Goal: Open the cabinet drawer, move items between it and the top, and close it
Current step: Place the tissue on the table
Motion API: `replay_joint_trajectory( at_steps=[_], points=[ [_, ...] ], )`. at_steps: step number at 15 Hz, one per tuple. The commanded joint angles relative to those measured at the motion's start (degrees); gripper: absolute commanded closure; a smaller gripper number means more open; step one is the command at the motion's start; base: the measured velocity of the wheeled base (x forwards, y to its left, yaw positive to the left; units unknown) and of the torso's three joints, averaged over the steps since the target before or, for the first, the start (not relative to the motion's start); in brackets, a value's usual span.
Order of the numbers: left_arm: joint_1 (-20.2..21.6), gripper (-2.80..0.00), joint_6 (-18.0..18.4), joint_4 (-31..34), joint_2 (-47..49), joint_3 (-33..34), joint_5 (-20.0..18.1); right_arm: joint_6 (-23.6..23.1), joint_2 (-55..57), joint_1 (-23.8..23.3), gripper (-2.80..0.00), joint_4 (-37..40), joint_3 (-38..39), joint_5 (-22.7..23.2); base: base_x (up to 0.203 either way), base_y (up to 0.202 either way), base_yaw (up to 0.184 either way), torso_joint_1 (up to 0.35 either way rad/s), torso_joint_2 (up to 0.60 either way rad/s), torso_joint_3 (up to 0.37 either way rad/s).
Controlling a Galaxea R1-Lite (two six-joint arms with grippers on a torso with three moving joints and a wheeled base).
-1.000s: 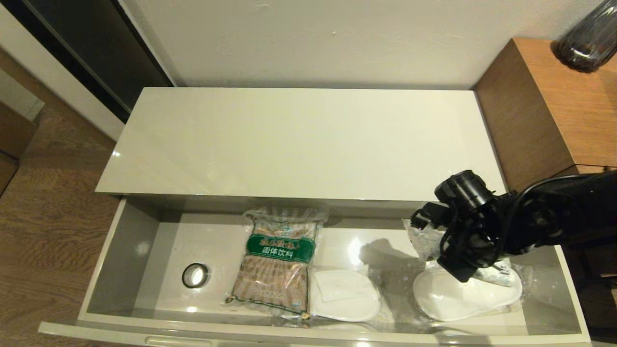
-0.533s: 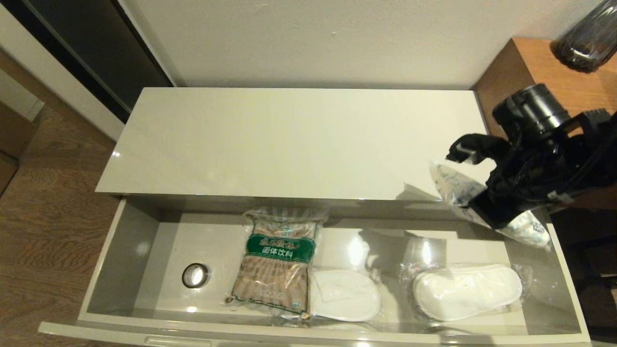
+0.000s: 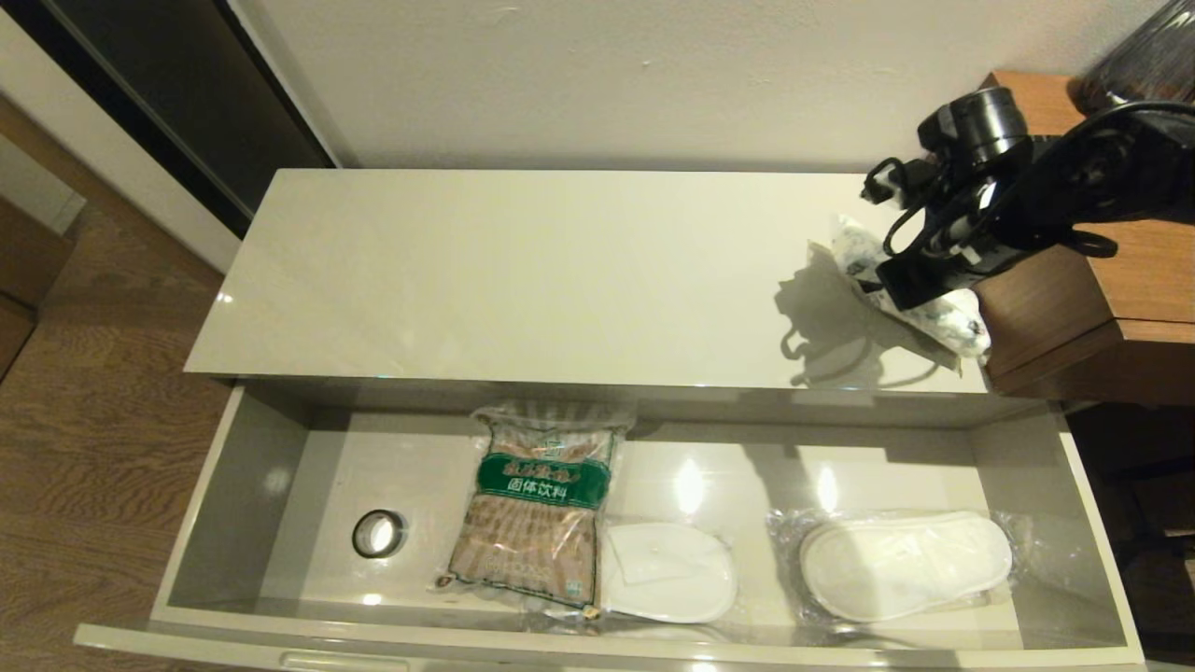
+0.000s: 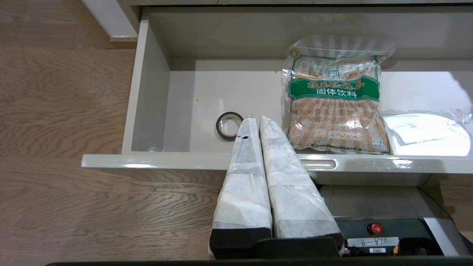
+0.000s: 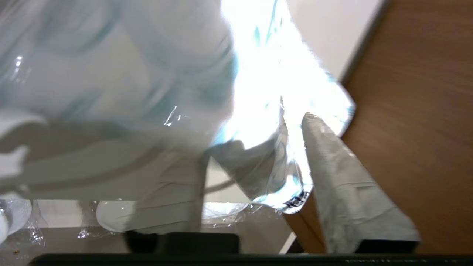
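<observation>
The cabinet drawer stands pulled out wide. In it lie the brown-and-green packet and, to its left, the black tape roll. My right gripper is shut on the white soft pack, held tilted over the right end of the cream-white top; I cannot tell if it touches the slab. In the right wrist view the pack fills the space between the fingers. My left gripper is shut and empty, parked in front of the drawer's front rim, near the tape roll and packet.
Two white slippers in clear plastic lie in the drawer's right half. The taller brown wooden unit stands right beside the held pack, with a dark glass vessel on it. A wall runs behind the cabinet.
My right gripper has risen out of the drawer's right end with the white pack, moving up and back to above the right end of the top. The left arm has not moved.
</observation>
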State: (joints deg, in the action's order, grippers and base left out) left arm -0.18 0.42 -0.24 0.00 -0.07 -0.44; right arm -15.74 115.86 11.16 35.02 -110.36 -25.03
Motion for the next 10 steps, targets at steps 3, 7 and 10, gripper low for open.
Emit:
replay_joint_trajectory(
  at_steps=[3, 7, 10],
  points=[
    [0.0, 0.00, 0.0, 0.0, 0.0, 0.0, 0.0, 1.1, 2.0, -0.4, -2.80, 0.8, -0.2, -0.1, 0.000, 0.000, 0.000, 0.000, 0.00, 0.000],
    [0.0, 0.00, 0.0, 0.0, 0.0, 0.0, 0.0, 3.3, -6.6, 0.6, -2.80, 15.5, -0.1, 4.6, 0.000, 0.000, 0.000, 0.000, 0.00, 0.000],
    [0.0, 0.00, 0.0, 0.0, 0.1, 0.0, 0.0, 9.8, -12.8, 4.0, -2.80, 31.6, 0.1, 9.7, 0.000, 0.000, 0.000, 0.000, 0.00, 0.000]
  ],
)
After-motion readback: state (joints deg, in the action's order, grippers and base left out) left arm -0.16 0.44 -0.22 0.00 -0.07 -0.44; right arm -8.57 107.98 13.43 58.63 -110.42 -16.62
